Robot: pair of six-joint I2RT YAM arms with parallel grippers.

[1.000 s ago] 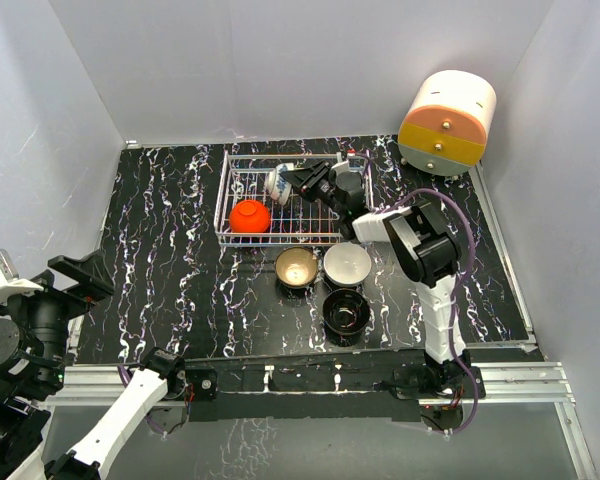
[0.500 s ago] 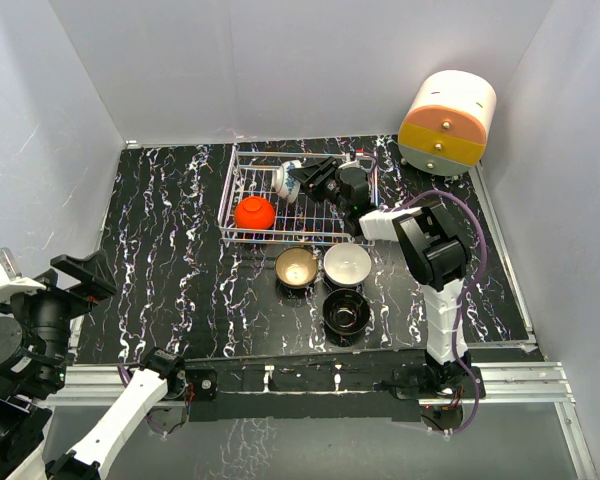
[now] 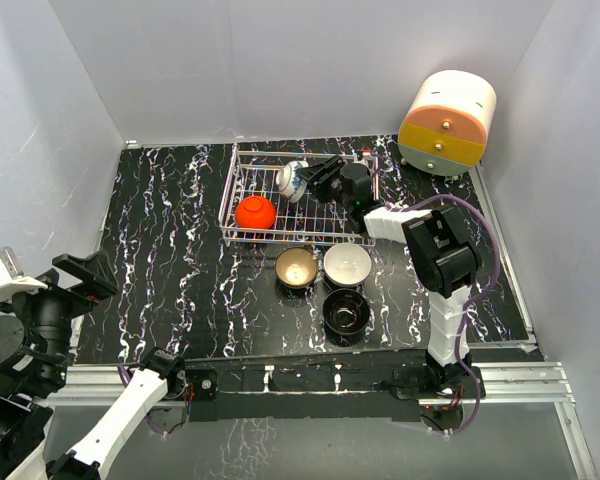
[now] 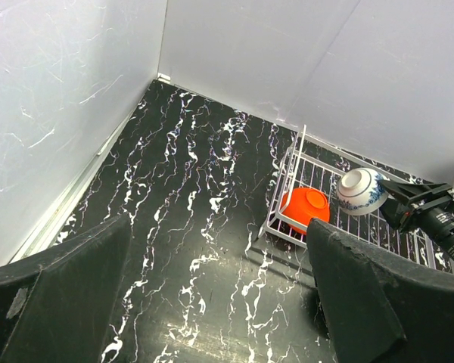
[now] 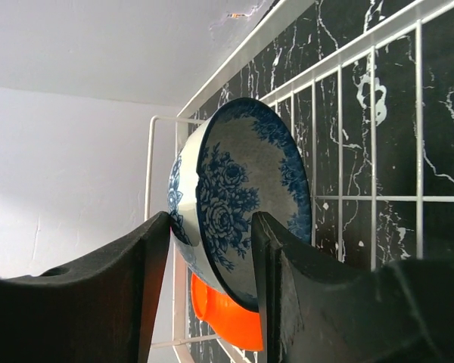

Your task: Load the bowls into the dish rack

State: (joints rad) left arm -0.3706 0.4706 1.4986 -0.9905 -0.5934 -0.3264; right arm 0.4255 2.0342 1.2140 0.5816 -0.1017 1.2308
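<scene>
The white wire dish rack (image 3: 228,212) stands at the middle back of the table. A red bowl (image 3: 252,213) lies upside down in its front left corner. My right gripper (image 3: 308,180) is opening around the rim of the blue-and-white bowl (image 3: 292,180), one finger inside and one outside, with the bowl on its side over the rack floor. The right wrist view shows that bowl (image 5: 242,189) between my fingers, with the red bowl (image 5: 227,318) behind. The tan bowl (image 3: 296,267), white bowl (image 3: 347,264) and black bowl (image 3: 346,312) sit upright in front of the rack. My left gripper (image 4: 219,287) is open and empty at the near left.
A cream-and-orange round drawer unit (image 3: 447,122) stands at the back right corner. White walls close the table on the left, back and right. The right arm reaches past the right of the white bowl toward the rack.
My right gripper has carried the blue-and-white bowl a little to the right. The rack has shifted slightly right. The left arm has barely moved.
</scene>
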